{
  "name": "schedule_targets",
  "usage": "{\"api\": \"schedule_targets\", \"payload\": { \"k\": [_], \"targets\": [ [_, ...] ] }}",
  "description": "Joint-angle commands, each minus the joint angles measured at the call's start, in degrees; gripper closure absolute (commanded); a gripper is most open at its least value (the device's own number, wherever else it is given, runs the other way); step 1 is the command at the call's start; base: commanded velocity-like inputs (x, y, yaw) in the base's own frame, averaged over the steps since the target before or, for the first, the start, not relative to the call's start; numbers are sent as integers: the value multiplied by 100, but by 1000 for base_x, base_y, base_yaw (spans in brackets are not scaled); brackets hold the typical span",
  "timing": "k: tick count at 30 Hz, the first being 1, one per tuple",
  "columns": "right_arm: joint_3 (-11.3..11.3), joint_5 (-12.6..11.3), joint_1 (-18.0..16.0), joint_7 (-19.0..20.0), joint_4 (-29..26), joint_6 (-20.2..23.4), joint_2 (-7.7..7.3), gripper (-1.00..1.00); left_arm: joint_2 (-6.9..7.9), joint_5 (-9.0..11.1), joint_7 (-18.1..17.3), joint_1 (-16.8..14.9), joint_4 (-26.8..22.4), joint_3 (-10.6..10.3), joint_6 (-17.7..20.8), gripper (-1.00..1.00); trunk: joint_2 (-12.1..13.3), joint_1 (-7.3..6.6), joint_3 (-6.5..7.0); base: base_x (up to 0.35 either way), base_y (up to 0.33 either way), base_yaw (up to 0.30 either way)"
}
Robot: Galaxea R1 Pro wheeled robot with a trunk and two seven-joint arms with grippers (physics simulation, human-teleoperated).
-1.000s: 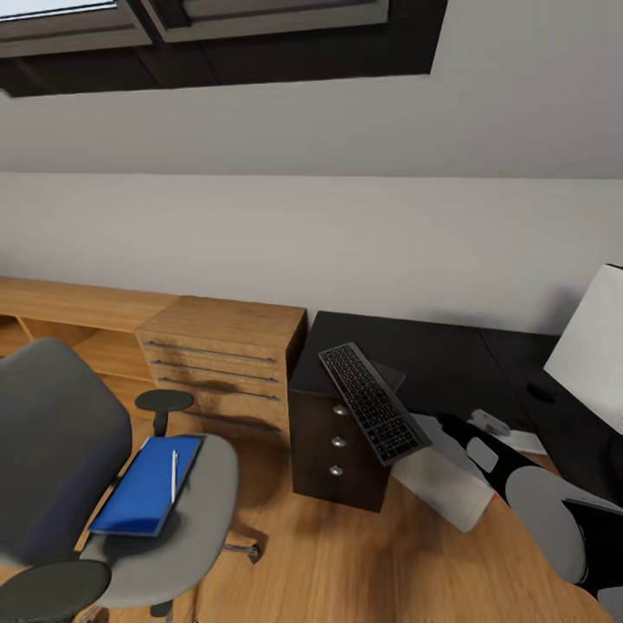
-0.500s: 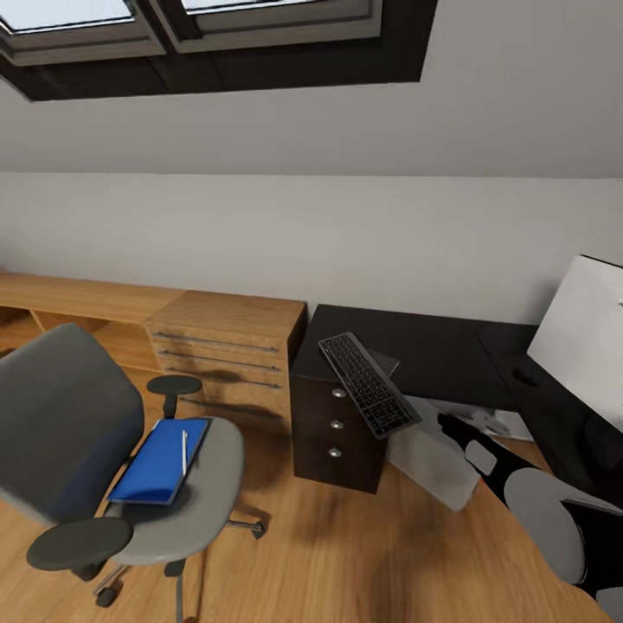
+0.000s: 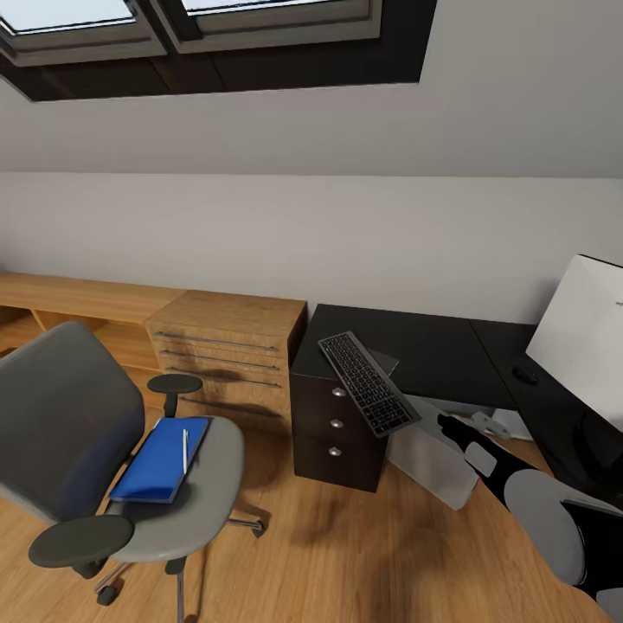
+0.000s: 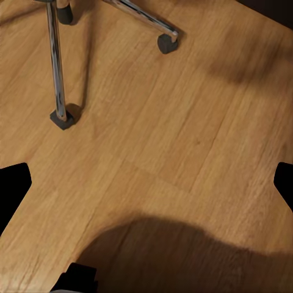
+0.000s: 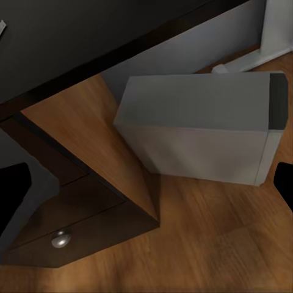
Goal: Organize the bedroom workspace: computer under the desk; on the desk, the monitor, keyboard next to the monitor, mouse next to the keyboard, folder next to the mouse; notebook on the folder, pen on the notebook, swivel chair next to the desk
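One keyboard (image 3: 369, 382) overhangs the desk (image 3: 415, 355) edge above the right gripper (image 3: 450, 426); a bump topples it. Jaw spacing: cannot tell.

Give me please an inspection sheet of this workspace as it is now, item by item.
Surface: desk, black, mostly bare.
Job's things: keyboard askew at the desk corner, overhanging the drawers; dark slab under it, perhaps the notebook; mouse by the monitor; computer under the desk; folder with pen on the swivel chair.
Clutter: nothing seen.
Grippers: left gripper and right gripper open, empty.
Cables: nothing seen.
Surroundings: wooden drawer unit, wood floor.
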Motion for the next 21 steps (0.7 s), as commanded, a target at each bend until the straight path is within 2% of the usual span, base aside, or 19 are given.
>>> {"api": "schedule_targets", "payload": {
  "k": [1,12,20,21],
  "targets": [
    [-28,-2,-5,-2,6,-15,-2,-100,4,21,49,-3,3,-46,-22,-100,-3,0,-6,0,0,0],
    [-28,-30,62,106,16,-9,-35,-100,5,22,49,-3,7,-48,-22,-100,-3,0,-6,0,0,0],
    [-33,-37,220,1105,21,28,-175,-100,5,22,49,-3,7,-48,-22,-100,-3,0,-6,0,0,0],
    [-33,-37,231,1365,48,37,-209,-100,5,20,49,-3,7,-50,-22,-100,-3,0,-6,0,0,0]
  ]
}}
